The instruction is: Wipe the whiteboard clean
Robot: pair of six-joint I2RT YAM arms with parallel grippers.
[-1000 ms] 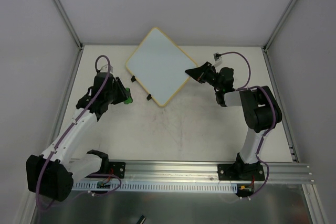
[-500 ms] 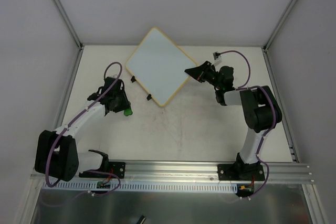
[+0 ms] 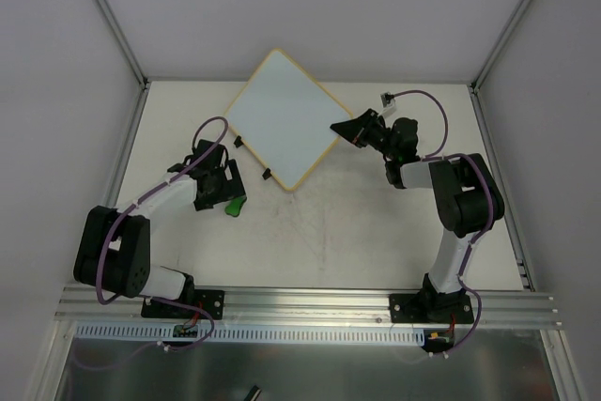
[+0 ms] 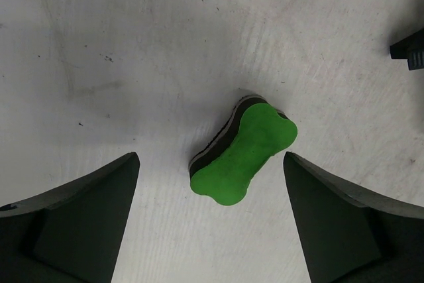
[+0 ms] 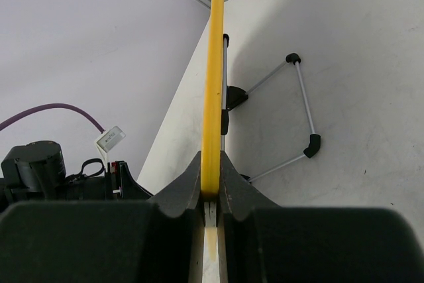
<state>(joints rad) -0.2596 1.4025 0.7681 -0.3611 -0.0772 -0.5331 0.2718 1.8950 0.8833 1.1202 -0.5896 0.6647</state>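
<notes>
Board: whiteboard (image 3: 282, 119) sits at the far middle of the bench (image 3: 357, 223), turned like a diamond. Its face reads plain white from above, no marks I can make out.
R side: right fingers (image 5: 179, 193) clamped on the board's yellow edge, prob. to keep it steady and tilted up for wiping.
L side: left fingers (image 4: 86, 210) spread wide, nothing in them.
Eraser: green eraser (image 4: 244, 154) lies flat on the bench between my 2 left fingers, touching neither, near the board's near-left edge but apart from it.
Why: looks like a put-down. With the face clean, I judge the wiping done and the tool parked clear of the board.
Change vs 1 s ago: left arm has swung in toward the middle, and the fingers went from shut on the eraser to open, so the eraser now rests on the bench.
No change: right arm and board haven't budged.
</notes>
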